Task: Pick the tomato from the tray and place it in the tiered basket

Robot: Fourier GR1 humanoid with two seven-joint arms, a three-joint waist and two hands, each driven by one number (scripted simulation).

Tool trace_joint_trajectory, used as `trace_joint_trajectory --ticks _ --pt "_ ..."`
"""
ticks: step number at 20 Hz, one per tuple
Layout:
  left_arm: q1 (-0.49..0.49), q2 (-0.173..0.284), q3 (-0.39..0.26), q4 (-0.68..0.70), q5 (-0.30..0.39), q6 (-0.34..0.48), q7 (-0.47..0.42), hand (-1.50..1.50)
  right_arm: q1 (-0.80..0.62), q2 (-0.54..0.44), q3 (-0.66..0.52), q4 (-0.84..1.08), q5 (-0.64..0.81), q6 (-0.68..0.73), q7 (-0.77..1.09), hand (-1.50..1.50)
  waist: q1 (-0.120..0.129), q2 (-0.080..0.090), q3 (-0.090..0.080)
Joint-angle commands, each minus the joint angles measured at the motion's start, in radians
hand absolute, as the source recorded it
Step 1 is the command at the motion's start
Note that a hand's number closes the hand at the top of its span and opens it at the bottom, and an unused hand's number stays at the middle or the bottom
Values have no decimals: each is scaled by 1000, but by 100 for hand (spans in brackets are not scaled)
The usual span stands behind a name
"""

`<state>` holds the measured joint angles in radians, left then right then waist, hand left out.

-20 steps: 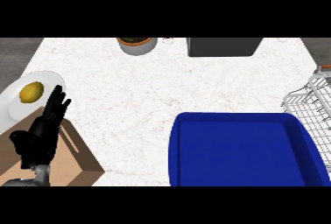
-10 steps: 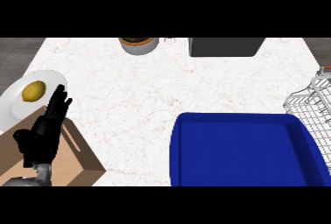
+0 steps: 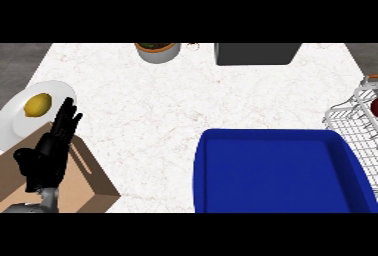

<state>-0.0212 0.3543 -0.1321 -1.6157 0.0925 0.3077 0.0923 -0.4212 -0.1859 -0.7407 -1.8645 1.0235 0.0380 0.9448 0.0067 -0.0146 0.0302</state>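
One hand [image 3: 49, 150] shows, the left, at the near left over a brown open box, fingers straight and spread. No tomato is visible on the blue tray [image 3: 277, 172]; a dark red shape in the wire basket [image 3: 354, 117], far right, cannot be identified. White marble counter [image 3: 170, 105].

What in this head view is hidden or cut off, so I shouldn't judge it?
- Right robot hand: out of view.
- Tomato: not on the blue tray; a red shape at the wire basket is cut by the right edge.
- Tray's near side: cut by the lower edge.
- Left robot hand: wrist cut off below.
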Motion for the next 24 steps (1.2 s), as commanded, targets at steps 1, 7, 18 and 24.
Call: trace_joint_trajectory --ticks 1,7,18,24 --pt "94 -91 -78 96 9 0 14 0 -18 46 -56 19 -77 -164 -65 -150 -5 22 -28" --pt "133 -87 -72 86 8 5 6 0 -33 -25 -115 -30 -83 -278 -125 -150 -9 19 -30" --pt "171 -72 -40 80 10 25 12 0 154 -6 -334 -395 -84 -248 14 -150 -88 -1 -33" --pt "196 -62 -9 71 32 30 24 0 285 66 -427 -626 -234 -123 60 -150 -142 -14 -35"
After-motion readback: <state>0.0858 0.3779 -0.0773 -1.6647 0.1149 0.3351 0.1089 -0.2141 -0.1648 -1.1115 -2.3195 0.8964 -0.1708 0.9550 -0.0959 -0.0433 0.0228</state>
